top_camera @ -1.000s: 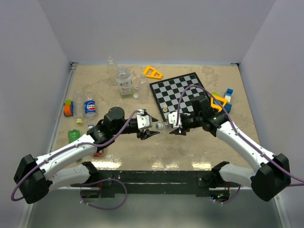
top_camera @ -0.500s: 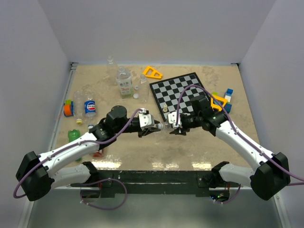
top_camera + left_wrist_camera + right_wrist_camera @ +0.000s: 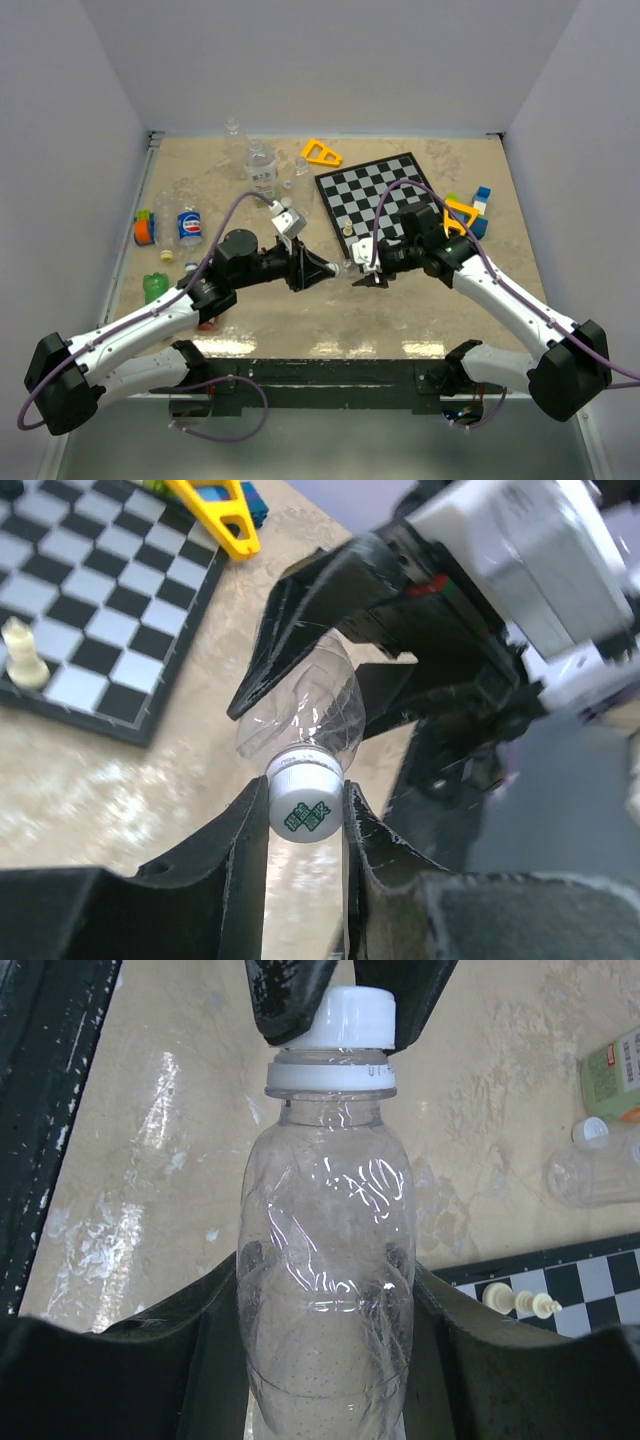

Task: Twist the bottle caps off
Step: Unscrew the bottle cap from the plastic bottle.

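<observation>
A clear unlabelled bottle (image 3: 325, 1260) is held off the table, lying level between the two arms, with my right gripper (image 3: 325, 1300) shut on its body. Its white bottle cap (image 3: 350, 1015), printed with a green mark on top (image 3: 305, 802), points toward the left arm. My left gripper (image 3: 305, 810) is shut on that cap, one finger pressed on each side. In the top view the two grippers meet at mid-table, left gripper (image 3: 333, 268) and right gripper (image 3: 362, 270), with the bottle (image 3: 347, 266) mostly hidden between them.
A chessboard (image 3: 385, 195) with a pale chess piece (image 3: 347, 230) lies behind the grippers. Other bottles stand or lie at the back and left: a labelled one (image 3: 262, 172), a blue cola one (image 3: 189, 225), a green one (image 3: 155, 287). An orange triangle (image 3: 320, 152) and coloured blocks (image 3: 478, 205) sit farther back.
My left gripper closed on the cap, and its wrist has rolled over. The right arm and the bottle stayed in place.
</observation>
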You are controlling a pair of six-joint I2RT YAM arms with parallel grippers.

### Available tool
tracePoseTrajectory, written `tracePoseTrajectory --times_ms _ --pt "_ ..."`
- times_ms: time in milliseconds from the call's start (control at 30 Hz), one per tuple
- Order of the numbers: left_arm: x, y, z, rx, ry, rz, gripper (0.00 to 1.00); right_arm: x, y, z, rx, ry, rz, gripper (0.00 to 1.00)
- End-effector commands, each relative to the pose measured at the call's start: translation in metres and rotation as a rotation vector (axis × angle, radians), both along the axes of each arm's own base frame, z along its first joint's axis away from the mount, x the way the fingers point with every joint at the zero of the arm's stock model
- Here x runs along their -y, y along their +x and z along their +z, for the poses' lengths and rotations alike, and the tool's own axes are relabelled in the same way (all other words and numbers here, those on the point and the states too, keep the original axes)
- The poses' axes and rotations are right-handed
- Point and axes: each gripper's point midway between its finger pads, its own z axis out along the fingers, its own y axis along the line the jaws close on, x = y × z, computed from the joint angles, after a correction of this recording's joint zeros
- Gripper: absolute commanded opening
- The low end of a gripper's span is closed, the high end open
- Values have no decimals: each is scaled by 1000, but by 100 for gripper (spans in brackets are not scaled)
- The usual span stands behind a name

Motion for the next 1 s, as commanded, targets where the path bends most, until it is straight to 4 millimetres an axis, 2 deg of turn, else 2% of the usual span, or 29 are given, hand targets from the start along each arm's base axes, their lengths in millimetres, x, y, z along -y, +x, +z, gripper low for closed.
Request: tracePoseTrajectory --times_ms 0,33,67,100,200,367,667,967 --pt "-5 -3 21 -493 -211 219 0 4 4 0 16 -8 -12 16" --pt "-5 -3 23 -533 -205 234 0 4 3 0 14 -8 -13 16" --pt "-8 -4 16 -581 -175 265 0 3 3 1 17 -6 -11 16" --pt "-8 -3 23 -590 -183 276 0 4 4 1 17 -6 -13 16" --pt "-11 0 31 -576 -185 300 0 4 4 0 15 -9 -18 16" --pt "-13 1 24 -572 -169 307 0 4 5 -1 15 -11 -21 16" --pt "-14 2 29 -545 -190 305 0 4 4 -2 10 -15 -20 16" --pt "-13 3 23 -550 -174 310 0 5 5 -2 13 -14 -23 16"
